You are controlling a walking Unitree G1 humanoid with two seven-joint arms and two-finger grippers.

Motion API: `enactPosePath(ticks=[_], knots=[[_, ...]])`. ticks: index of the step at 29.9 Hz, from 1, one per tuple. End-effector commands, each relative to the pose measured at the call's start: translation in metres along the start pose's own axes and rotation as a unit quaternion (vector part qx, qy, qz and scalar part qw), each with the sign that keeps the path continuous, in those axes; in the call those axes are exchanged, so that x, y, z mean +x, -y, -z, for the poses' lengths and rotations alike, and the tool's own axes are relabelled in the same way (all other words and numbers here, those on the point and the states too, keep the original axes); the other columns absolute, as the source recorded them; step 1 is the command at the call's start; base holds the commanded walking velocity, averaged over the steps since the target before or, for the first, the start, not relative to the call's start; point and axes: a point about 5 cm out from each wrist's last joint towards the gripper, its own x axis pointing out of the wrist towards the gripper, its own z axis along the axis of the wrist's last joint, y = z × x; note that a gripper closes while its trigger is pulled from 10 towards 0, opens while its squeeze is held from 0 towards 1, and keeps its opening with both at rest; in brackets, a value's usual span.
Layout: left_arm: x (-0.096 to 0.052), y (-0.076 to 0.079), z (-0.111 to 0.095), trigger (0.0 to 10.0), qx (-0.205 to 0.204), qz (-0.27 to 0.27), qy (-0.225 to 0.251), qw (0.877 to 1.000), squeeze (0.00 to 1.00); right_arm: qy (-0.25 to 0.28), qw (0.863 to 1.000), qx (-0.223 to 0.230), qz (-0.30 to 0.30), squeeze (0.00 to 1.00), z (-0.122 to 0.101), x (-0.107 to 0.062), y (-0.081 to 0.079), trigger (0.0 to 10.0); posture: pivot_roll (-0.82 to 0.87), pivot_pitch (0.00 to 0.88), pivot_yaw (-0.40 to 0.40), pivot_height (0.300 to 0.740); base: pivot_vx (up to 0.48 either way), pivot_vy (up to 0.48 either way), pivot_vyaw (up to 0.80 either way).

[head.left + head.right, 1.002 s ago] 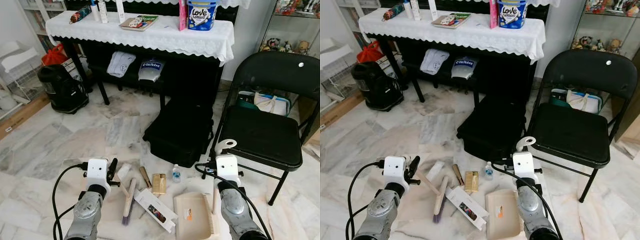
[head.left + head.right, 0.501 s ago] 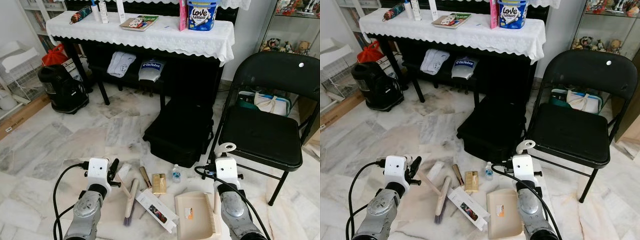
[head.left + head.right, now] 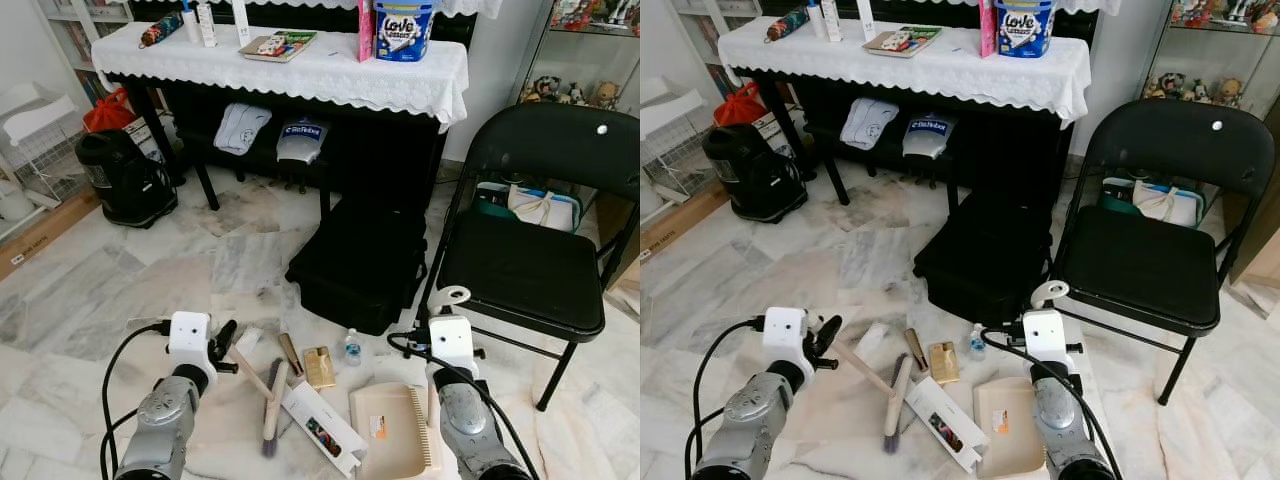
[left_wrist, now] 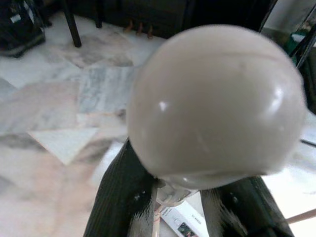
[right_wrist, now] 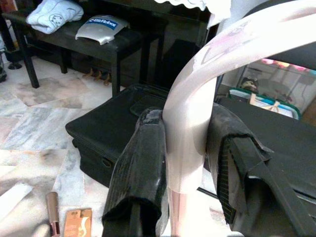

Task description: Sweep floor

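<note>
A beige hand brush lies angled on the marble floor, its rounded handle end held in my left gripper, which is shut on it at the lower left. The brush head rests against a white box. Other litter lies nearby: a gold packet, a small bottle, a tube and a white paper slip. A beige dustpan sits flat to the right of the box. My right gripper is shut on its looped handle.
A black case lies just beyond the litter. A black folding chair stands at the right, close to my right arm. A piano with a lace cloth and bench are behind, and a black vacuum at the left.
The brush head has swept rightward across the floor and nudged the white box toward the dustpan. The dustpan and right arm have hardly moved.
</note>
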Motion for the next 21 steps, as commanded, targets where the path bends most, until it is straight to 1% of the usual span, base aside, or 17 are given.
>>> enactPosePath(ticks=[1, 2, 5, 8, 10, 12, 13, 15, 21], knots=[[-0.003, 0.004, 0.007, 10.0, -0.048, 0.021, -0.02, 0.998, 0.0, -0.004, 1.0, 0.0, -0.011, 0.0, 0.001, -0.001, -0.006, 10.0, 0.0, 0.047, 0.084, 0.74, 0.0, 0.0, 0.0], [-0.002, 0.005, 0.004, 10.0, -0.064, 0.025, -0.016, 0.997, 0.0, -0.004, 1.0, 0.001, -0.011, 0.0, 0.001, -0.001, -0.006, 10.0, 0.0, 0.046, 0.084, 0.74, 0.0, 0.0, 0.0], [-0.002, 0.007, 0.001, 10.0, -0.093, 0.039, -0.016, 0.995, 0.0, -0.004, 1.0, 0.001, -0.01, 0.0, 0.0, 0.0, -0.007, 10.0, 0.0, 0.046, 0.084, 0.74, 0.0, 0.0, 0.0], [-0.003, 0.009, -0.002, 10.0, -0.111, 0.055, -0.017, 0.992, 0.0, -0.003, 1.0, 0.002, -0.01, 0.0, 0.0, 0.0, -0.007, 10.0, 0.0, 0.046, 0.084, 0.74, 0.0, 0.0, 0.0], [-0.004, 0.01, -0.005, 10.0, -0.12, 0.06, -0.015, 0.991, 0.0, -0.003, 1.0, 0.002, -0.01, 0.0, 0.0, 0.0, -0.007, 10.0, 0.0, 0.046, 0.084, 0.74, 0.0, 0.0, 0.0], [-0.004, 0.01, -0.01, 10.0, -0.142, 0.058, -0.005, 0.988, 0.0, -0.003, 1.0, 0.002, -0.01, 0.0, -0.001, 0.001, -0.007, 10.0, 0.0, 0.045, 0.083, 0.74, 0.0, 0.0, 0.0], [-0.004, 0.01, -0.01, 10.0, -0.142, 0.058, -0.005, 0.988, 0.0, -0.003, 1.0, 0.002, -0.01, 0.0, -0.001, 0.001, -0.007, 10.0, 0.0, 0.045, 0.083, 0.74, 0.0, 0.0, 0.0], [-0.003, 0.01, -0.016, 10.0, -0.166, 0.06, 0.004, 0.984, 0.0, -0.002, 1.0, 0.003, -0.01, 0.0, -0.001, 0.001, -0.007, 10.0, 0.01, 0.043, 0.083, 0.74, 0.0, 0.0, 0.0], [-0.002, 0.009, -0.027, 10.0, -0.175, 0.064, 0.02, 0.982, 0.0, -0.001, 1.0, 0.004, -0.011, 0.0, -0.003, 0.002, -0.008, 10.0, 0.0, 0.04, 0.083, 0.74, 0.0, 0.0, 0.0]])
